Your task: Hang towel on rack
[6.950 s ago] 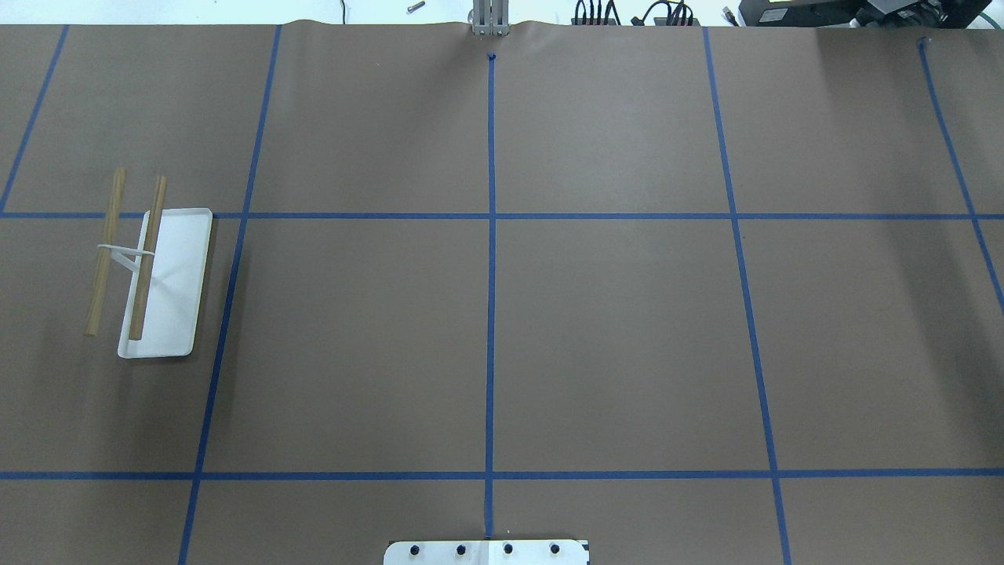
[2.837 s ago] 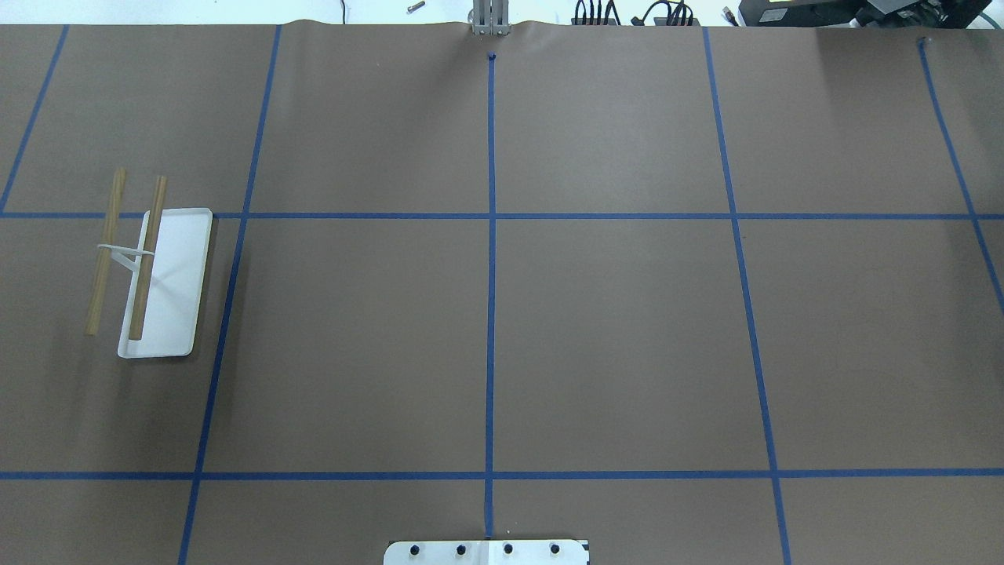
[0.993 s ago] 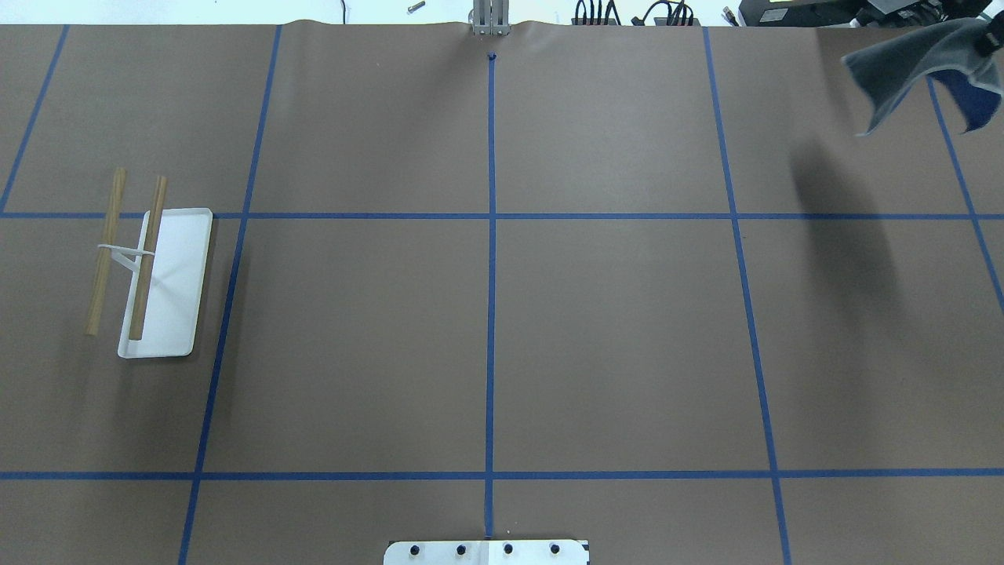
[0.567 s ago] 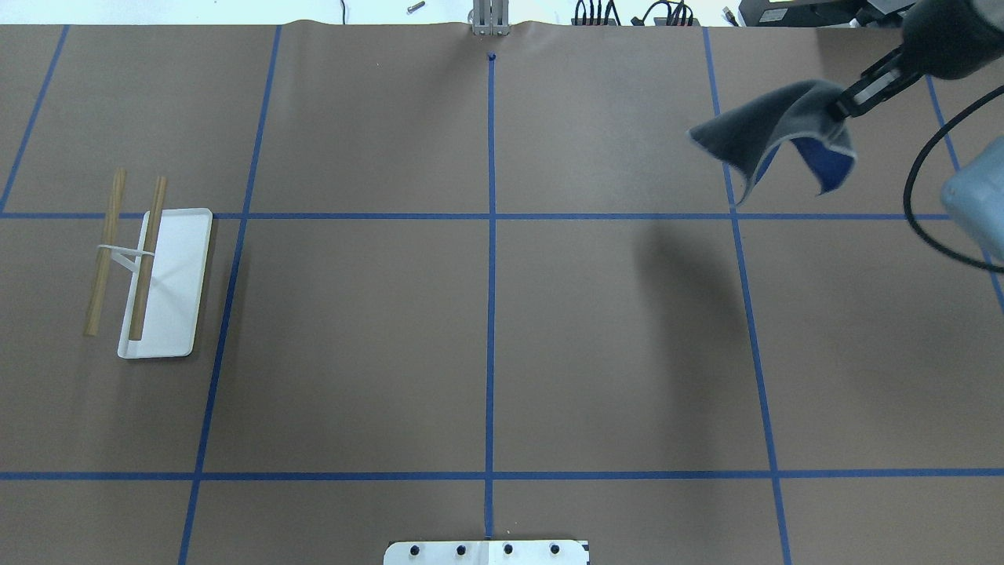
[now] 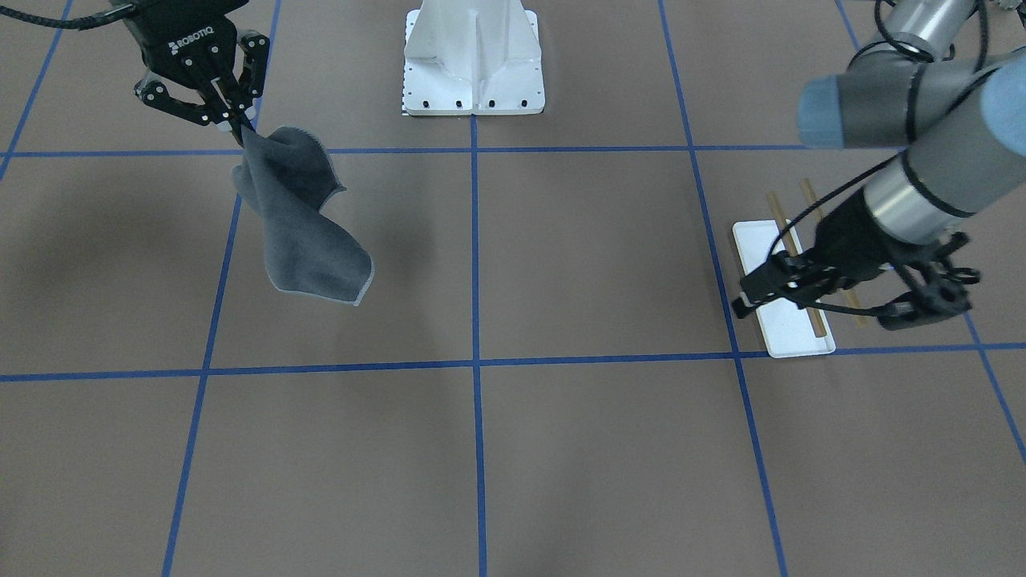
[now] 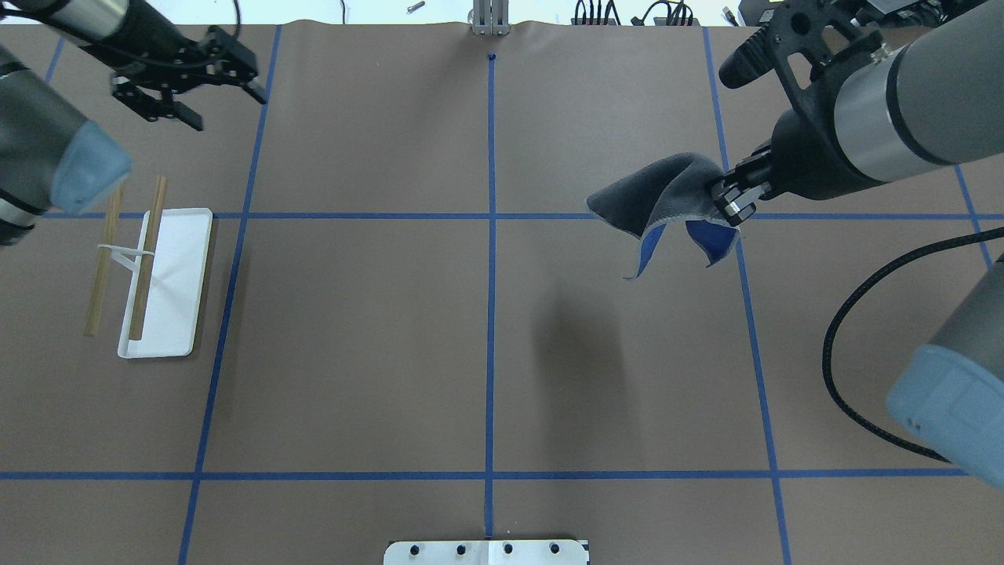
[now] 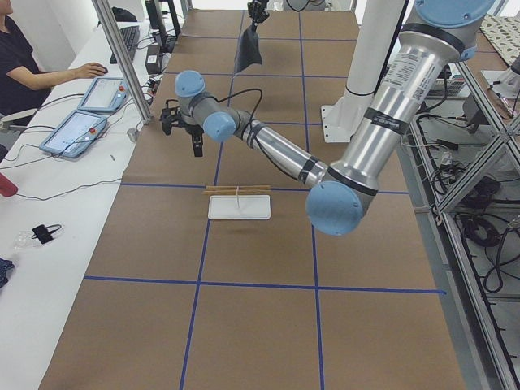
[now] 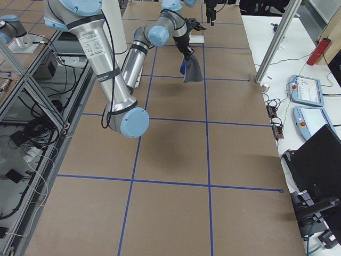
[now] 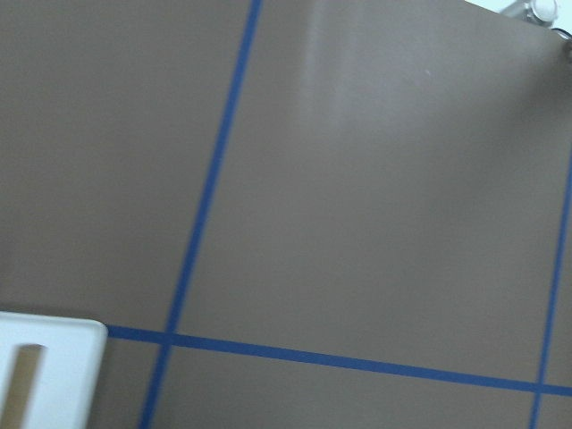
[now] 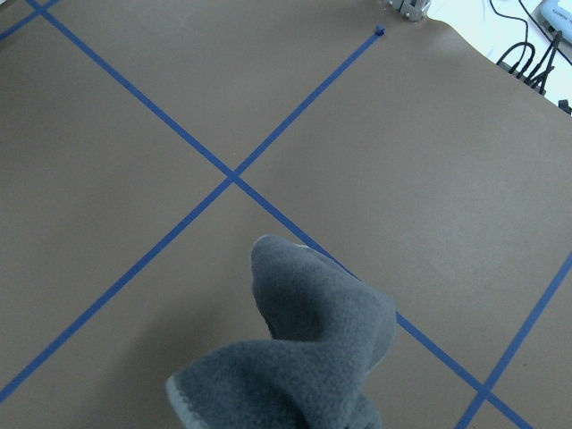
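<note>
The towel (image 6: pixel 659 196) is dark grey and hangs in the air from my right gripper (image 6: pixel 729 202), which is shut on its top edge, right of the table's middle line. It also shows in the front view (image 5: pixel 304 228) below that gripper (image 5: pixel 234 128), and in the right wrist view (image 10: pixel 313 357). The rack (image 6: pixel 176 314) stands at the far left, a white tray with two tan rods (image 6: pixel 149 251). My left gripper (image 6: pixel 226 111) is open and empty, high in the air beyond the rack. In the front view the left gripper (image 5: pixel 817 314) overlaps the rack (image 5: pixel 789 335).
The table is brown paper with blue tape lines. The white robot pedestal (image 5: pixel 473 56) stands at the near middle edge. An operator (image 7: pixel 24 65) sits at a side bench with tablets (image 7: pixel 77 130). The left wrist view shows a corner of the tray (image 9: pixel 63 357).
The towel came in from the far right, held by my right gripper, and has moved left toward the middle line. My left arm has come into view above the far left.
</note>
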Robot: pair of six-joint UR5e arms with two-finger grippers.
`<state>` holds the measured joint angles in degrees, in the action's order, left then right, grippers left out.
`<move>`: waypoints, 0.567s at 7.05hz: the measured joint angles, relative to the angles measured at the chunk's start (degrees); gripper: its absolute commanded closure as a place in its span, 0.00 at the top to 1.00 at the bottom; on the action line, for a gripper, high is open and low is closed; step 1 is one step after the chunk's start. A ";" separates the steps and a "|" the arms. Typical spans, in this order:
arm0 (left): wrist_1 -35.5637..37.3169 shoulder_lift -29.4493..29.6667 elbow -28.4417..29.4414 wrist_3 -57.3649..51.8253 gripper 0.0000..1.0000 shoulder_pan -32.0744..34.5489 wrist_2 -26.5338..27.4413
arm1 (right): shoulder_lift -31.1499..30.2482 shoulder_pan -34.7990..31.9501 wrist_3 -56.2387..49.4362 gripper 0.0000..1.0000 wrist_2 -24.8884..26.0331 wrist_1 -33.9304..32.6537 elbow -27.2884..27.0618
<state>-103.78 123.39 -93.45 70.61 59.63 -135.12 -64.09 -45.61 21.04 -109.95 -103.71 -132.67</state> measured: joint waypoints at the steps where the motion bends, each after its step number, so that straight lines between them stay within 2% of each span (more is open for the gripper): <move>1: -3.12 4.52 1.11 9.13 0.98 -3.38 0.97 | 0.97 1.95 1.83 0.00 2.61 0.00 -0.40; 2: -8.99 7.73 2.44 18.20 0.98 -7.28 4.89 | 1.96 3.44 3.76 0.00 4.58 0.00 -0.81; 4: -19.40 11.27 4.61 30.39 0.98 -16.54 18.15 | 2.82 5.00 5.56 0.00 7.12 0.00 -2.38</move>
<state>-123.17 134.66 -88.84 101.00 43.10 -116.98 -61.27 -40.61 26.60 -102.83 -103.71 -135.04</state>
